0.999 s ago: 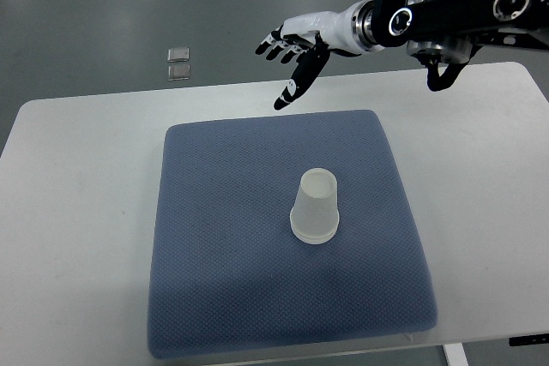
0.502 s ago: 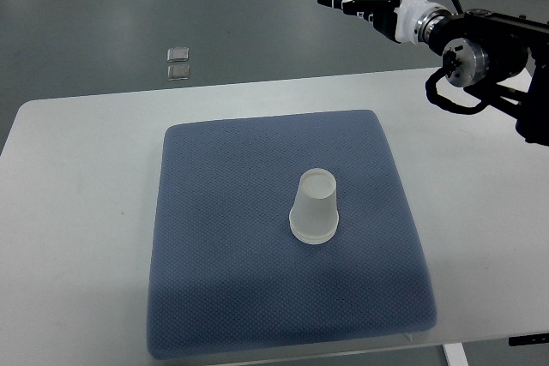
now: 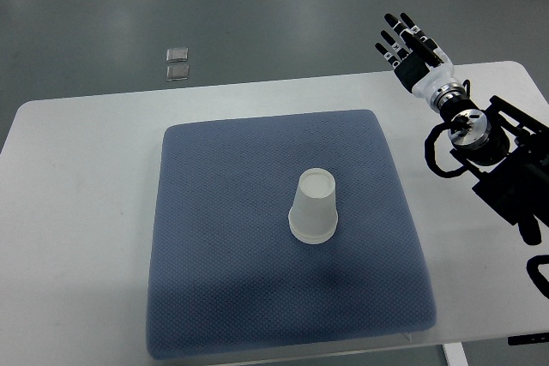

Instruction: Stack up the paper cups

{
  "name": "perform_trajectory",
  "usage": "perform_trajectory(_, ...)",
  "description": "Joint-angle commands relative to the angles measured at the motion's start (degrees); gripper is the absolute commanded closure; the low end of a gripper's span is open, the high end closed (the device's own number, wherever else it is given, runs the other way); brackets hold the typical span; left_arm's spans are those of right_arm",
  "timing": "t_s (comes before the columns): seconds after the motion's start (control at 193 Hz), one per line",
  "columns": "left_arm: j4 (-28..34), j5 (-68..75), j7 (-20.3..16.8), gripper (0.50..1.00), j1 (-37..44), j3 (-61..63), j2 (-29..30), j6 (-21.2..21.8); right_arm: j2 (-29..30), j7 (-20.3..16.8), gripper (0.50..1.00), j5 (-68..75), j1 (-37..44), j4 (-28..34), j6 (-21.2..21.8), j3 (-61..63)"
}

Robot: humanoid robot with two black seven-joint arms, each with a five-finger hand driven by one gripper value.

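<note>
Paper cups (image 3: 314,207) stand upside down as one nested stack near the middle of a blue padded mat (image 3: 214,237), wide rim down on the fabric and the narrower base facing up. The mat lies flat on the white counter (image 3: 77,212) and covers most of its central area.

Only the right arm is in view. It comes in from the picture's right edge, its dark jointed segments (image 3: 506,177) running diagonally up and to the left across the counter's right side. A round wrist joint (image 3: 467,126) sits above the counter's far right part, and from it a white wrist section leads to the right robot hand (image 3: 412,45). That robot hand is released: its black-tipped fingers (image 3: 390,20) are stretched out straight and slightly fanned, pointing away toward the far edge and past it, over the grey floor (image 3: 257,6). It grasps nothing and is well apart from the cups, up and to the right of the mat's far right corner.

Two small square grey tiles (image 3: 177,64) lie one behind the other on the floor beyond the counter's far edge, toward the left.
</note>
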Motion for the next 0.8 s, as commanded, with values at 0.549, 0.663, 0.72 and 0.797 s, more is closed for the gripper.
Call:
perform_trajectory(0.549, -0.1, 0.0, 0.0, 0.5, 0.0, 0.0, 0.0, 0.0, 1.4, 1.4, 0.574, -0.3, -1.8, -1.9, 5.1, 0.6)
perform_trajectory(0.663, -0.1, 0.0, 0.0, 0.5, 0.0, 0.0, 0.0, 0.0, 2.1, 1.4, 0.574, -0.3, -1.8, -1.9, 5.1, 0.5)
perform_trajectory(0.72, -0.1, 0.0, 0.0, 0.5, 0.0, 0.0, 0.0, 0.0, 2.4, 1.4, 0.574, -0.7, -1.8, -1.9, 5.1, 0.3)
perform_trajectory(0.797, -0.1, 0.0, 0.0, 0.5, 0.0, 0.0, 0.0, 0.0, 2.5, 1.4, 0.574, -0.9, -1.8, -1.9, 5.0, 0.2)
